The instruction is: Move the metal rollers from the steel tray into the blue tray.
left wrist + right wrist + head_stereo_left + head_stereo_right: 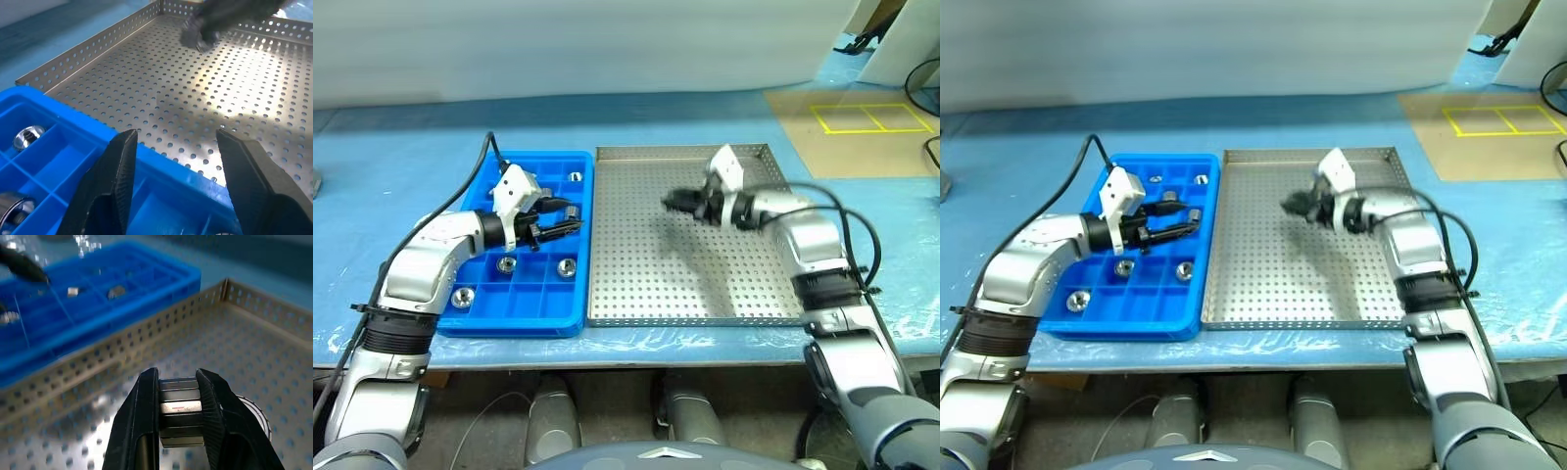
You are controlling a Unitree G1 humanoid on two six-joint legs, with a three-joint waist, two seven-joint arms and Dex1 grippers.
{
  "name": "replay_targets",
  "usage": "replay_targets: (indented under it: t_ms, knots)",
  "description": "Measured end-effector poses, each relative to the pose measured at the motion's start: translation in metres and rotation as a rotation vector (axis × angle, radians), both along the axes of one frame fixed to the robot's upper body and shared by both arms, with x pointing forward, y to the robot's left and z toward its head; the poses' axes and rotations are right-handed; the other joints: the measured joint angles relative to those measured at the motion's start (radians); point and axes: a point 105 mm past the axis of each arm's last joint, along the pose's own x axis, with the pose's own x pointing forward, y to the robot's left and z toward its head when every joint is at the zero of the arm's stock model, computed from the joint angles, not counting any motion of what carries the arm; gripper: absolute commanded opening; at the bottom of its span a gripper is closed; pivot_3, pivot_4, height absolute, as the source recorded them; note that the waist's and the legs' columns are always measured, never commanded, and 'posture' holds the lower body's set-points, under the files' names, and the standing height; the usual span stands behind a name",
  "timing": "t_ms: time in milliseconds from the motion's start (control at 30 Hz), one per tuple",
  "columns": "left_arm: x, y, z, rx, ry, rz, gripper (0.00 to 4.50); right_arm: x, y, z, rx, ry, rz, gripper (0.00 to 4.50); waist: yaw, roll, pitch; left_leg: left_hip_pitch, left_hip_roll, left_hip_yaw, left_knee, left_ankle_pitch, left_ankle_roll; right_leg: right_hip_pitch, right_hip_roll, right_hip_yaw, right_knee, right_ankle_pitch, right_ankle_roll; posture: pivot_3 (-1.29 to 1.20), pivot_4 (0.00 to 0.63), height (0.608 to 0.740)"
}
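Right hand (178,406) was raised over the steel tray (636,294), pinching a metal roller (180,407). Left hand (176,171) hovered open, empty, above the blue tray (509,318) beside it.

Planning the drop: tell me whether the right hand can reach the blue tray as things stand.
Probably yes: the right hand, gripping a metal roller, hangs over the steel tray. The left hand hovers over the blue tray, so some compartments are blocked.

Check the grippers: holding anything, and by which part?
Right gripper clamps a roller across its sides. Left gripper is open, holding nothing.
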Motion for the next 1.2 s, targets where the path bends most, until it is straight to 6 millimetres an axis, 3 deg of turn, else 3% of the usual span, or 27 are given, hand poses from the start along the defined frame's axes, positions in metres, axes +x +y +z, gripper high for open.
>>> replay_targets:
  t_ms: [67,133,333,467,567,833,1000,1200]
  knots:
    - [0.001,-0.009,0.000,-0.017,-0.004,-0.011,2.70,0.003,0.003,0.035,0.132,-0.018,-0.021,0.72,0.004,0.000,0.000,0.000,0.000,0.000,0.000,0.000,0.000,0.000,0.000,0.000,0.000,0.000,0.000,-0.09,0.150,0.740]
    - [0.003,-0.013,0.001,-0.032,-0.013,-0.006,2.70,0.001,0.005,0.052,0.206,-0.015,-0.028,0.72,0.009,0.000,0.000,0.000,0.000,0.000,0.000,0.000,-0.001,0.001,0.000,-0.001,-0.002,0.000,0.000,-0.09,0.150,0.740]
    - [0.031,-0.035,0.013,-0.144,-0.087,0.090,2.70,-0.002,0.011,0.055,0.483,0.241,-0.031,0.72,0.011,0.000,0.000,-0.001,-0.001,0.000,0.000,0.001,-0.003,0.001,0.000,0.000,-0.002,0.000,0.000,-0.11,0.150,0.740]
    - [0.037,-0.058,0.027,-0.249,-0.174,0.095,2.70,-0.007,0.019,0.067,0.611,0.339,0.001,0.72,0.006,0.000,0.000,-0.001,0.000,0.000,-0.001,0.002,-0.003,0.001,0.000,0.000,-0.003,0.000,0.000,-0.12,0.150,0.740]
    - [0.037,-0.068,0.024,-0.268,-0.175,0.072,2.70,-0.011,0.020,0.076,0.681,0.364,0.004,0.72,0.002,0.000,0.000,-0.001,-0.001,0.000,-0.002,0.002,-0.003,0.000,0.000,0.000,-0.003,0.000,0.000,-0.13,0.150,0.740]
    - [0.043,-0.076,0.006,-0.286,-0.123,0.085,2.70,-0.022,0.029,0.089,0.683,0.336,0.033,0.72,0.004,0.000,0.000,-0.002,-0.001,0.000,-0.002,0.002,-0.004,0.000,0.000,0.000,-0.004,0.000,0.001,-0.15,0.150,0.740]
    - [0.045,-0.085,0.019,-0.332,-0.154,0.088,2.70,-0.028,0.036,0.087,0.639,0.322,0.041,0.72,0.004,0.000,0.000,-0.002,-0.001,0.000,-0.004,0.002,-0.004,0.000,0.000,0.000,-0.007,0.000,0.001,-0.16,0.150,0.740]
    - [0.029,-0.099,0.030,-0.360,-0.151,-0.012,2.70,-0.029,0.042,0.070,0.591,0.352,0.035,0.72,0.003,0.000,0.000,-0.002,-0.001,0.000,-0.008,0.003,-0.005,0.000,0.000,0.000,-0.010,0.000,0.001,-0.15,0.150,0.740]
